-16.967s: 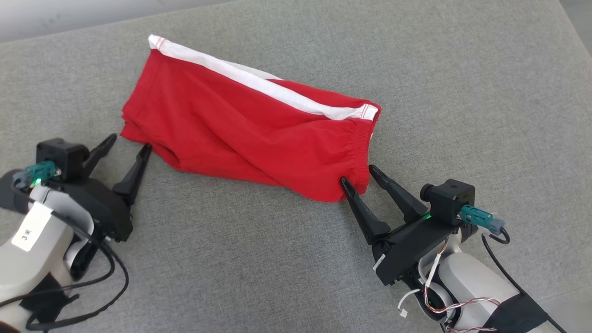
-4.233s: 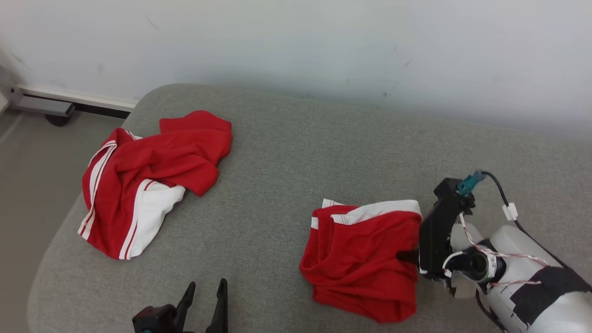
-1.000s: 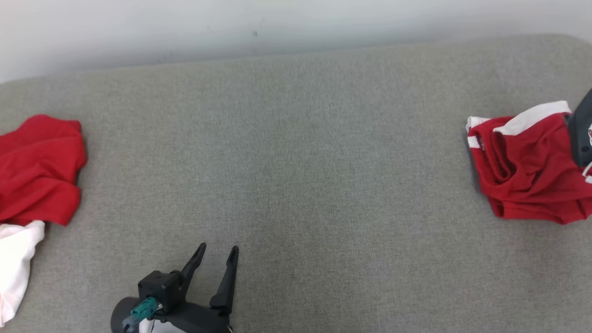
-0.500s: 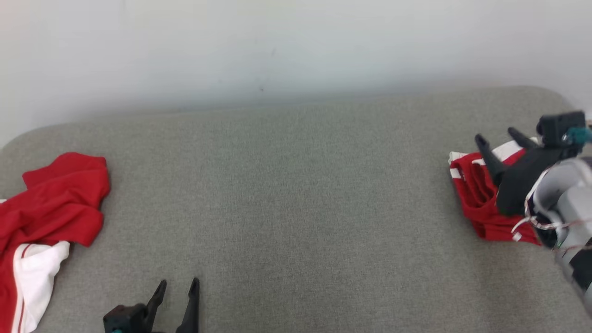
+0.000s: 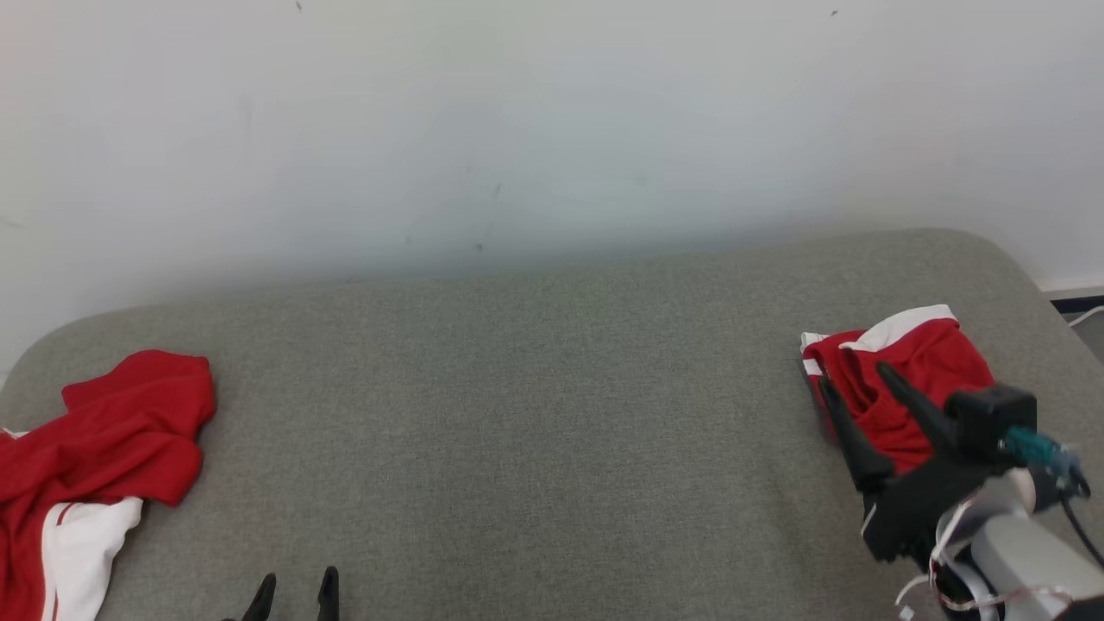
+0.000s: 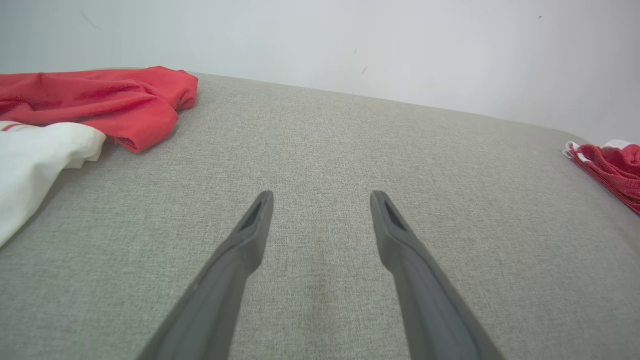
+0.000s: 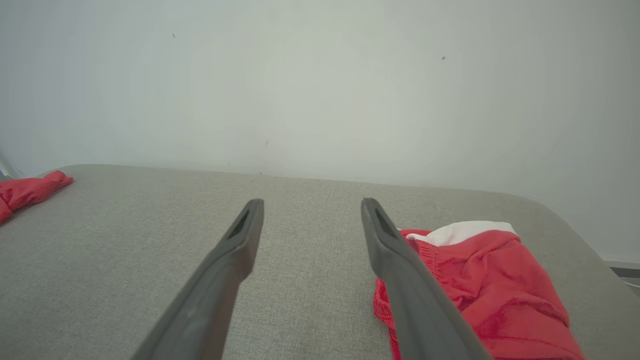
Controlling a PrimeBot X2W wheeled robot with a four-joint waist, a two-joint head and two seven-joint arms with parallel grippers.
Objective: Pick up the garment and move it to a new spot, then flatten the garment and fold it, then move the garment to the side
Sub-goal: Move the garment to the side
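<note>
The folded red garment (image 5: 927,366) with a white band lies flat near the right end of the grey cushioned surface (image 5: 535,414). It also appears in the right wrist view (image 7: 480,295) and at the right edge of the left wrist view (image 6: 612,167). My right gripper (image 5: 852,377) hovers open at the garment's near-left side, nothing between its fingers (image 7: 310,202). My left gripper (image 5: 297,576) is open and empty at the bottom left, above bare fabric (image 6: 320,196).
A second, crumpled red and white garment (image 5: 112,440) lies at the far left end, seen too in both wrist views (image 6: 100,100) (image 7: 27,192). A pale wall (image 5: 517,129) stands behind the surface. The surface's rounded right edge is just beyond the folded garment.
The head camera has tilted up, showing more wall. My right gripper has drawn back from over the folded garment to its near side. The garment stays put.
</note>
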